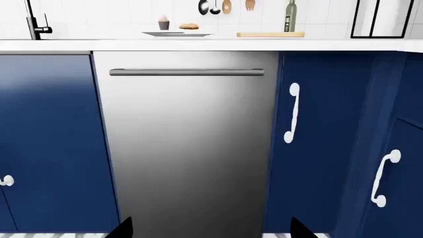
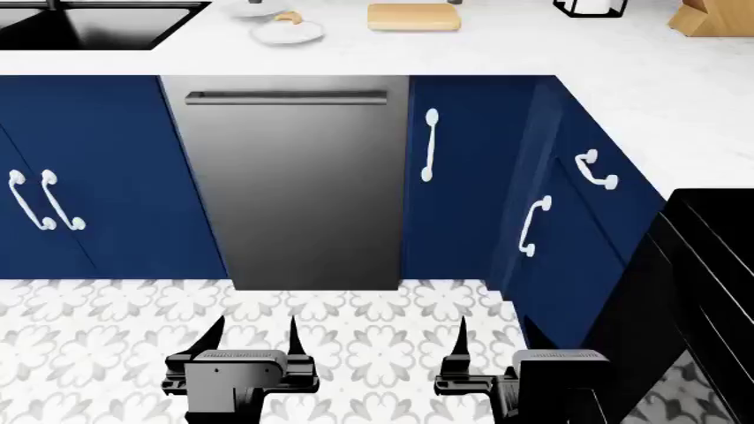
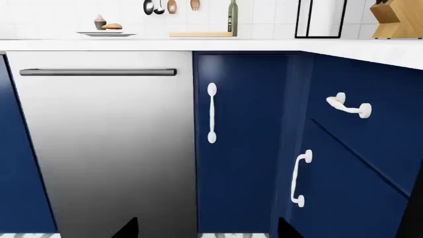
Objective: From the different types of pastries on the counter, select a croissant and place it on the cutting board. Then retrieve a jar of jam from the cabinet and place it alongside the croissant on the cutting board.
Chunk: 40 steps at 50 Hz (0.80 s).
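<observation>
- At the far left of the head view, a dark sink (image 2: 88, 25) is sunk into the counter (image 2: 495, 53); a black tap (image 1: 33, 22) is seen above it from the left wrist.
- The left gripper (image 2: 253, 340) is held low over the patterned floor tiles (image 2: 106, 336), well short of the cabinets; its fingers are spread apart and nothing is held. This is judged a resting carry pose, kept until the base is brought nearer.
- A white plate (image 1: 176, 34) is set toward the back of the counter, with the pink-frosted cupcake (image 1: 163, 22) and the croissant (image 1: 189, 26) resting on or just behind it; which cannot be told. Both pastries are untouched.
- Below, a stainless dishwasher (image 2: 300, 194) with a bar handle is fitted between the blue cabinet doors (image 2: 471, 177). No brand mark or lettering can be read on it.
- The cutting board (image 2: 414, 17) lies flat just right of the plate, bare, and is judged ready to receive the croissant.
- A tall green bottle (image 1: 290, 17) stands behind the board; its label is too small to be read.
- The right gripper (image 2: 495, 349) is likewise held low and open, with nothing in it.
- A wooden knife block (image 3: 395, 20) is placed at the far right corner.
- The jar of jam is not seen in any view.
</observation>
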### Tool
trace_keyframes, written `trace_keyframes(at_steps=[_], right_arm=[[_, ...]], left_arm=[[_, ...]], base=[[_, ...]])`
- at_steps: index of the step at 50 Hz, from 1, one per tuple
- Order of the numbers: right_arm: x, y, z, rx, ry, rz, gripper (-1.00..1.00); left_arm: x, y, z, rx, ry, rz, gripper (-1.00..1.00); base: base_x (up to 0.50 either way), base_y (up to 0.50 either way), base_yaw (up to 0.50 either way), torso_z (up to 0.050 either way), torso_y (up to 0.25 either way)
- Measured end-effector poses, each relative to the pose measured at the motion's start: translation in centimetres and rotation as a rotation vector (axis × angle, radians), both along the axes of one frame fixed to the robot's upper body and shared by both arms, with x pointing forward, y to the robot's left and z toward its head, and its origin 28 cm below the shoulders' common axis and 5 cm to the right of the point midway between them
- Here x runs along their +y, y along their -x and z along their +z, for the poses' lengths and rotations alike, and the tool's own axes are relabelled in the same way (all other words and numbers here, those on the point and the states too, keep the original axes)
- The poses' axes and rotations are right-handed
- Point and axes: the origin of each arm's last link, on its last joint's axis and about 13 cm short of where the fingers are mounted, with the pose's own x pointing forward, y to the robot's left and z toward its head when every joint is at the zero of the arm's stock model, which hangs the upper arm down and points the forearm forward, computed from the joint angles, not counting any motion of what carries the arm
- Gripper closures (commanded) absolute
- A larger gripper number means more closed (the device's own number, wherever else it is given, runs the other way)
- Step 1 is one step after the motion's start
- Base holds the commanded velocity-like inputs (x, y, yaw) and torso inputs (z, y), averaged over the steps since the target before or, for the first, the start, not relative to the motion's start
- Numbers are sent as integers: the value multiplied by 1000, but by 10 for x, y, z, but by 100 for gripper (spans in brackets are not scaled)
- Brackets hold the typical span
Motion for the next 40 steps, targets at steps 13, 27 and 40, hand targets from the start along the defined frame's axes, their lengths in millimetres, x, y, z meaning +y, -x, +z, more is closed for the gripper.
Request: trace_keyframes(at_steps=[13,27,40], right_arm=[[1,1,3,17,41,-30,-100],[-16,-36,64,-22,146,-52,-100],[-26,-68,145,-140,261,-51,-100]], left_arm=[[0,-1,4,18,22,2,-100],[16,-58,71,-45,79,-24,-100],[27,-102,148,-133,60,-37,-100]], base=[[0,0,0,15,0],[25,138,0,50,0],[373,275,0,50,0]])
